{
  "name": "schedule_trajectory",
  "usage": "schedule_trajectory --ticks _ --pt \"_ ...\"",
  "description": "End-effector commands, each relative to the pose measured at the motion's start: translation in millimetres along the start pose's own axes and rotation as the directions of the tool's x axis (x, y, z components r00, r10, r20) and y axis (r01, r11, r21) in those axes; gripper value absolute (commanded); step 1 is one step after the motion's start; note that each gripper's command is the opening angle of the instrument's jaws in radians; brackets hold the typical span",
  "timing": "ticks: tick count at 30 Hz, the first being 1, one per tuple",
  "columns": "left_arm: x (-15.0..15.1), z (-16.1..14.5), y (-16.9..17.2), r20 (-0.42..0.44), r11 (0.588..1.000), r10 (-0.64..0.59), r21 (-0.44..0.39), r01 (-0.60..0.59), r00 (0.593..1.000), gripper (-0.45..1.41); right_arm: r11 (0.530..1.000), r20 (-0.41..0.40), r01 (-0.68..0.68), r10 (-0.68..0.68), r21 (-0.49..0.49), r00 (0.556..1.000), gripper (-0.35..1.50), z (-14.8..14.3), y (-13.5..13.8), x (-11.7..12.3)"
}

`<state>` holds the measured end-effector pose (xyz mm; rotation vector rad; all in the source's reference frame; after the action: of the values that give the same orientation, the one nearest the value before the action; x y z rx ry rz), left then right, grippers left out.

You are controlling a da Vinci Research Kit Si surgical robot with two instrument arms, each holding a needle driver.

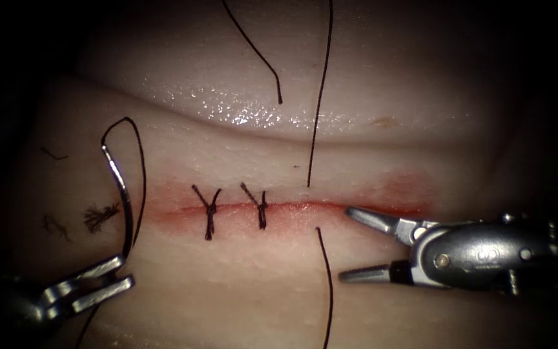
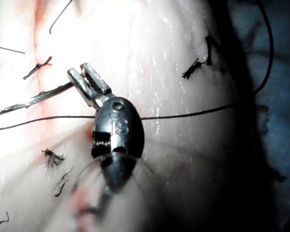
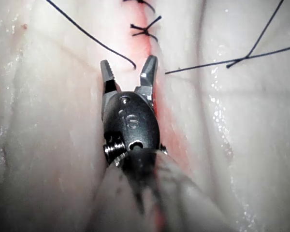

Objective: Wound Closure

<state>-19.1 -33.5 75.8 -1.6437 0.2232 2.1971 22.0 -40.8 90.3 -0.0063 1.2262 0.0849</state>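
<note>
My left tool (image 1: pixel 116 273) sits at the lower left, left of the cut (image 1: pixel 292 207), jaws shut on the lower end of the curved needle (image 1: pixel 121 187). The needle arcs up free of the tissue (image 1: pixel 389 84); the left wrist view shows it (image 2: pixel 34 100) leaving the shut jaws of that tool (image 2: pixel 81 70). Dark thread (image 1: pixel 142 174) loops from the needle's upper end and runs back down past the tool. My right tool (image 1: pixel 349 244) lies at the cut's right end, open and holding nothing, as the right wrist view confirms (image 3: pixel 129 62). Two knotted stitches (image 1: pixel 209 216) (image 1: pixel 261 208) cross the cut.
A third, untied strand (image 1: pixel 318 103) enters the tissue above the cut's middle and comes out below it (image 1: pixel 326 278). A loose thread end (image 1: pixel 259 61) lies on the far tissue. Frayed cut thread ends (image 1: pixel 100 217) lie left of the needle. Red fluid (image 1: pixel 408 190) stains the cut's right end.
</note>
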Motion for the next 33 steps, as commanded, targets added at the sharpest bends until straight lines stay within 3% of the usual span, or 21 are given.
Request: schedule_trajectory --ticks 1,6,11,12,13,14,15,24,28,33 --pt "-0.5 0.4 0.7 0.000 1.000 -0.001 -0.001 0.001 1.000 -0.45 1.000 -0.009 0.010 -0.010 0.003 1.000 1.35 1.7 -0.5 -1.6" --pt "-0.5 0.3 0.7 0.000 1.000 -0.001 -0.002 0.001 1.000 -0.45 1.000 -0.016 0.026 -0.026 0.002 1.000 1.26 3.0 -0.9 -3.0" --pt "-0.4 0.1 0.8 0.000 1.000 -0.001 -0.002 0.001 1.000 -0.45 1.000 -0.025 0.027 -0.027 0.008 0.999 0.89 3.7 -1.0 -2.5" --pt "-0.4 0.1 0.8 0.000 1.000 -0.001 -0.002 0.001 1.000 -0.45 1.000 -0.021 0.027 -0.027 0.012 0.999 0.76 3.7 -1.1 -2.4" --pt "-0.4 0.1 0.8 0.000 1.000 -0.001 -0.002 0.001 1.000 -0.45 1.000 -0.017 0.027 -0.027 0.016 0.999 0.49 3.8 -1.1 -2.4" --pt "-0.4 0.1 0.8 0.000 1.000 -0.001 -0.002 0.001 1.000 -0.45 0.999 -0.003 0.028 -0.028 0.031 1.000 -0.08 3.8 -1.1 -2.4" --pt "-0.4 0.1 0.9 0.000 1.000 -0.001 -0.002 0.001 1.000 -0.45 0.999 0.005 0.028 -0.028 0.045 1.000 -0.35 3.7 -1.2 -2.4" --pt "-0.3 0.2 0.8 -0.001 1.000 -0.002 -0.003 0.002 1.000 -0.45 0.997 0.018 0.033 -0.035 0.076 0.999 -0.35 0.9 -1.8 -2.0" --pt "-0.3 0.4 0.8 0.000 1.000 -0.002 -0.001 0.002 1.000 -0.45 0.995 0.006 0.037 -0.038 0.092 0.999 -0.35 -0.5 -3.7 0.2" --pt "-0.3 0.6 0.8 0.001 1.000 -0.003 0.001 0.003 1.000 -0.45 0.990 -0.022 0.066 -0.064 0.122 0.998 -0.35 -1.8 -6.8 5.0"
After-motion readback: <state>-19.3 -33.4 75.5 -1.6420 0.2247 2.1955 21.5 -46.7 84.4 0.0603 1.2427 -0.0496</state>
